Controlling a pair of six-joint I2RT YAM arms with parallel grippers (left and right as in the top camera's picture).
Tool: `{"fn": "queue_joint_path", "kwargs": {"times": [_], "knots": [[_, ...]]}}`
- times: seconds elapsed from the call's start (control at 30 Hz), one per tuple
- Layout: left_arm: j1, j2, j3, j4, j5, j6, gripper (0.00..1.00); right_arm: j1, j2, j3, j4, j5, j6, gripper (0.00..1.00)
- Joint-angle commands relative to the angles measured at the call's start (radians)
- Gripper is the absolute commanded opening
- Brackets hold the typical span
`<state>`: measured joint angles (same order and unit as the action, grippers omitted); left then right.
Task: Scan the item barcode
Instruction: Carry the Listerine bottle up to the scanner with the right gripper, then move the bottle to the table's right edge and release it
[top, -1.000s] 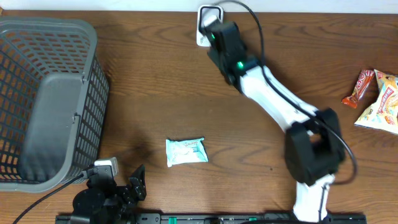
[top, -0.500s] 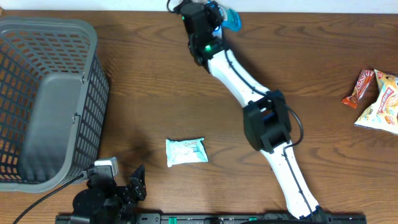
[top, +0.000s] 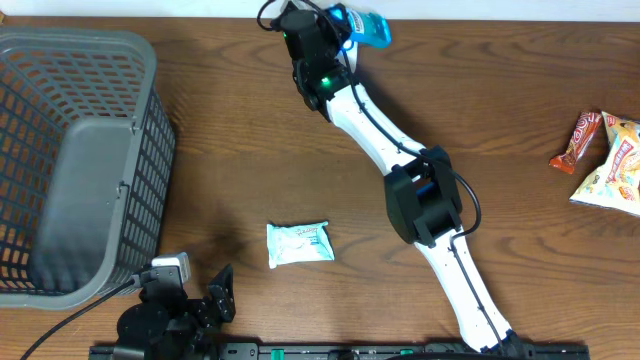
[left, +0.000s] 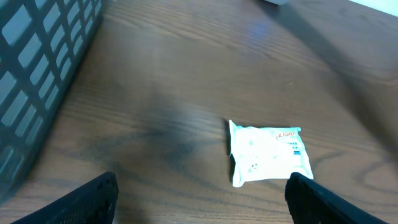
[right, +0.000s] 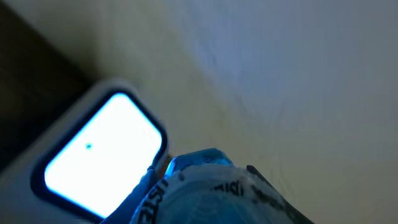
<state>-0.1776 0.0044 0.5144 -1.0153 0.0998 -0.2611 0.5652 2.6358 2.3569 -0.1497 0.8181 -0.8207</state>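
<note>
The right gripper is clamped on the blue bottle at the far edge of the table, just beside the scanner's lit white window. The left gripper stands wide open near a white packet. That packet and the snack bags on the right lie on the table, outside the grey basket on the left.

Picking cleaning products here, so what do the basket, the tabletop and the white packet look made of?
Basket: grey moulded plastic, matte, judging by its open grid walls.
Tabletop: dark brown wood or wood-look laminate; grain lines show, which is unclear.
White packet: probably thin plastic film, slightly glossy, with a crimped end seam.
</note>
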Motion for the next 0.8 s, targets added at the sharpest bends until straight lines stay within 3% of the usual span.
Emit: {"fn": "queue_joint_path", "kwargs": {"times": [0.0, 0.33, 0.77], "knots": [[0.004, -0.001, 0.000, -0.001, 0.005, 0.010, 0.86, -0.041, -0.078, 0.037, -0.085, 0.100, 0.078, 0.26], [0.004, -0.001, 0.000, -0.001, 0.005, 0.010, 0.86, -0.297, -0.132, 0.034, -0.549, 0.097, 0.377, 0.20], [0.004, -0.001, 0.000, -0.001, 0.005, 0.010, 0.86, -0.694, -0.132, -0.112, -0.628, -0.050, 0.502, 0.24]]}}
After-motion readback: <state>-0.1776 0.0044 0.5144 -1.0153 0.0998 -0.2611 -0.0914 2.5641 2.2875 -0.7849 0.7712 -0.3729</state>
